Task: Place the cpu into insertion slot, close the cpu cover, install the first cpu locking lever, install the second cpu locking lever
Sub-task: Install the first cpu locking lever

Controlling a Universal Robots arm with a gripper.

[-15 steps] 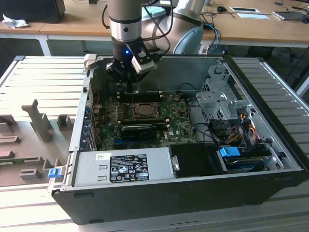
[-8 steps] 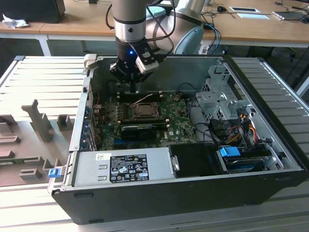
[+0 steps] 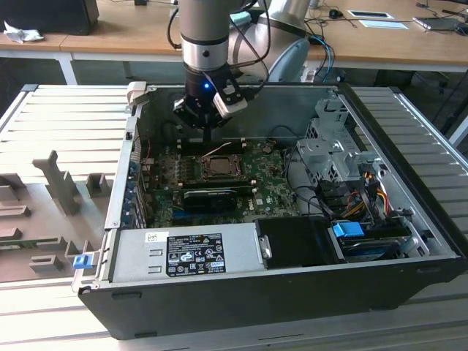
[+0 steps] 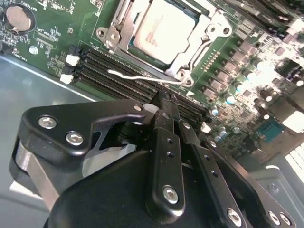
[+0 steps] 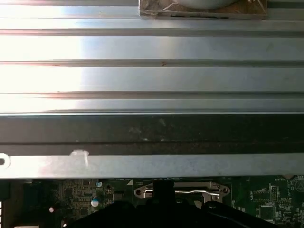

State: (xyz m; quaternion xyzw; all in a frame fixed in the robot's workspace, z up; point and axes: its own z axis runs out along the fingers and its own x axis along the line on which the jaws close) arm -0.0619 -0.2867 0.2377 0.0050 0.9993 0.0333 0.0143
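In the exterior view the arm is held vertically over the open computer case, its gripper pointed straight down just above the far edge of the insertion slot on the green motherboard. In the second wrist view the black fingers are seen pressed together with nothing between them, their tips at a thin wire locking lever. The cpu is seated in the slot, framed by the closed cpu cover.

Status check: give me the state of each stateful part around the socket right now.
Pale silver-grey square cpu: seated in the insertion slot.
Silver-grey metal cpu cover: closed over it.
Thin wire locking lever: raised at a slant from the socket's corner; not pressed down.
Black gripper: shut, at the lever.
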